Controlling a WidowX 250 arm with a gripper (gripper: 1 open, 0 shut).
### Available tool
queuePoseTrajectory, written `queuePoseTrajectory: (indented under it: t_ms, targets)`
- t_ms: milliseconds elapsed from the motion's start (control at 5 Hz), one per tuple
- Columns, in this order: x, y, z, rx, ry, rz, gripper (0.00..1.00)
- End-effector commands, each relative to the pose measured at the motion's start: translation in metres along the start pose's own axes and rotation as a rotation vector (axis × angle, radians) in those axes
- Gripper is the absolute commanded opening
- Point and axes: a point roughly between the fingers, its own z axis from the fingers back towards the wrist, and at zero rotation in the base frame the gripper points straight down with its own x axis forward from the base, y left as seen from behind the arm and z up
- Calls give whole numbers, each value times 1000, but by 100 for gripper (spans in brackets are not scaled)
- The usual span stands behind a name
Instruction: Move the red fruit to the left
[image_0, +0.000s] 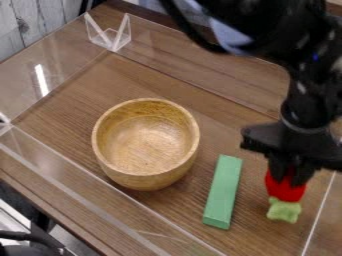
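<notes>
Black jaws (286, 172) look pinched on the glossy red toy strawberry with pale green cap (285, 190), at the right of the wooden desk (80, 120), to the right of the flat green block (223, 191). Grip looks done; lift, leftward carry, release left.
</notes>
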Motion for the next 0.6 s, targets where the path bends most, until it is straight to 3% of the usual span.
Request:
queuePoseTrajectory:
  t_ms: [0, 200, 400]
  targets:
    - [20, 1, 52, -40, -129, -14, 0]
    - [24, 7, 64, -58, -163, -1, 0]
    - [17, 2, 60, -70, -151, -11, 0]
